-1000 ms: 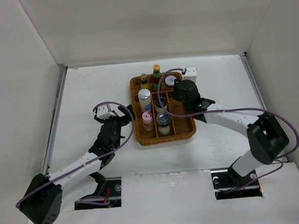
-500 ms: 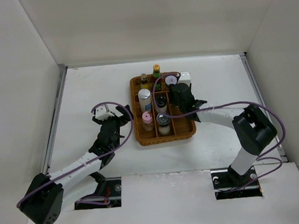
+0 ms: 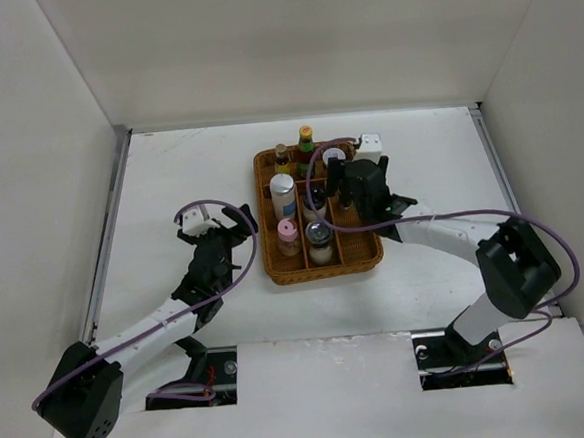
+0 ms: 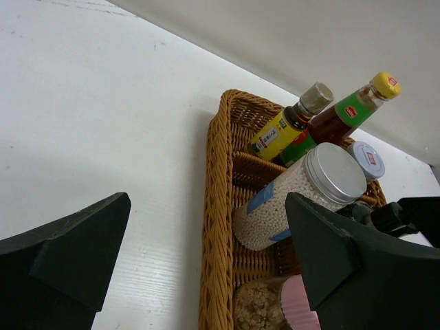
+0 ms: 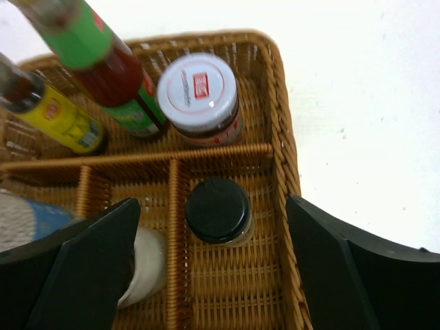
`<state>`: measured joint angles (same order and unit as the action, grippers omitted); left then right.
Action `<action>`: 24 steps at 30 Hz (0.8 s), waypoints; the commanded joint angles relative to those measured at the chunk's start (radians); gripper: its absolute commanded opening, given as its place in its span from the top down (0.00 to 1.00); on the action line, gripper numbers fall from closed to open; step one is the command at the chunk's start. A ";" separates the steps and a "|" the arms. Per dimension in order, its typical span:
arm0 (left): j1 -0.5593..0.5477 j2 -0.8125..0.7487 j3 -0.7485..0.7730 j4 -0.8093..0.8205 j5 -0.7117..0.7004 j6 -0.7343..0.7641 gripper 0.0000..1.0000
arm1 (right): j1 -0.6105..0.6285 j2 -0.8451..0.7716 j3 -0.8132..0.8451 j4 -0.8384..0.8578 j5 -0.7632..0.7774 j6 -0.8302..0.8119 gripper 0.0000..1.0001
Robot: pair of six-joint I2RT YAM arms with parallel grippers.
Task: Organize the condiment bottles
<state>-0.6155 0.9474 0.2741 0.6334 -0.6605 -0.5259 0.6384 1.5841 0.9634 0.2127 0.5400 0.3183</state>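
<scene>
While the left gripper (image 4: 207,201) hangs with jaws spread and empty just outside the tray's left wall, the right gripper (image 5: 211,205) hovers over the brown wicker divided tray (image 5: 278,137), its jaws also wide apart and holding nothing. Directly beneath and between the right jaws stands a small clear jar with a round black plastic cap (image 5: 218,210). It is upright in the compartment against the tray's right wall, its long axis pointing straight up at the wrist, so the right arm is plainly the nearer and backing away from the just-released jar looks like the move to come. Beyond those jaws, past a woven divider, stand a dark jar with a smooth white lid and red label (image 5: 198,89), a tall green-labelled sauce bottle (image 5: 103,62) and a dark yellow-label bottle (image 5: 55,110). Ahead of the left jaws sits a silver-lidded jar of white granules (image 4: 302,196), with a pink-lidded jar (image 4: 275,309) nearer.
</scene>
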 commanded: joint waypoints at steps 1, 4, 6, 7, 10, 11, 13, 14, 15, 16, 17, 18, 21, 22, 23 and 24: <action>0.006 -0.013 -0.004 0.032 -0.010 -0.025 0.00 | 0.017 -0.107 0.000 0.025 0.011 -0.007 0.00; 0.009 0.007 0.019 -0.006 -0.021 -0.036 0.00 | 0.019 -0.179 -0.021 0.008 0.017 -0.004 0.00; 0.029 0.028 0.036 -0.055 -0.051 -0.065 0.00 | 0.017 -0.225 -0.044 0.016 0.017 -0.004 0.00; 0.039 0.042 0.049 -0.095 -0.056 -0.086 0.00 | 0.016 -0.246 -0.060 0.017 0.020 0.002 0.00; 0.075 0.068 0.100 -0.217 -0.039 -0.153 0.00 | 0.013 -0.305 -0.118 0.031 0.041 0.028 0.00; 0.082 0.073 0.111 -0.239 -0.034 -0.166 0.00 | 0.008 -0.315 -0.135 0.036 0.044 0.033 0.00; 0.086 0.080 0.135 -0.280 -0.024 -0.189 0.00 | -0.007 -0.343 -0.175 0.050 0.048 0.044 0.00; 0.083 0.086 0.148 -0.291 -0.018 -0.192 0.00 | -0.015 -0.360 -0.199 0.056 0.051 0.056 0.00; 0.079 0.091 0.157 -0.294 -0.010 -0.192 0.00 | -0.018 -0.372 -0.218 0.060 0.052 0.071 0.00; 0.078 0.094 0.162 -0.294 -0.001 -0.189 0.00 | -0.026 -0.383 -0.235 0.065 0.049 0.082 0.00; 0.076 0.096 0.165 -0.294 0.013 -0.187 0.00 | -0.033 -0.388 -0.244 0.068 0.045 0.088 0.00; 0.076 0.096 0.168 -0.294 0.025 -0.187 0.00 | -0.044 -0.395 -0.256 0.073 0.038 0.094 0.00; 0.073 0.100 0.178 -0.290 0.050 -0.184 0.00 | -0.059 -0.436 -0.278 0.074 0.012 0.103 0.03; 0.073 0.105 0.189 -0.297 0.055 -0.184 0.00 | -0.062 -0.450 -0.282 0.077 0.005 0.111 0.09; 0.073 0.108 0.198 -0.313 0.059 -0.184 0.00 | -0.067 -0.460 -0.287 0.083 -0.001 0.116 0.17; 0.075 0.110 0.209 -0.334 0.059 -0.186 0.00 | -0.070 -0.470 -0.290 0.089 -0.009 0.116 0.22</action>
<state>-0.5381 1.0538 0.4198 0.3202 -0.6289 -0.6979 0.5766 1.1667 0.6701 0.2253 0.5564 0.4034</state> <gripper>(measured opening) 0.997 0.816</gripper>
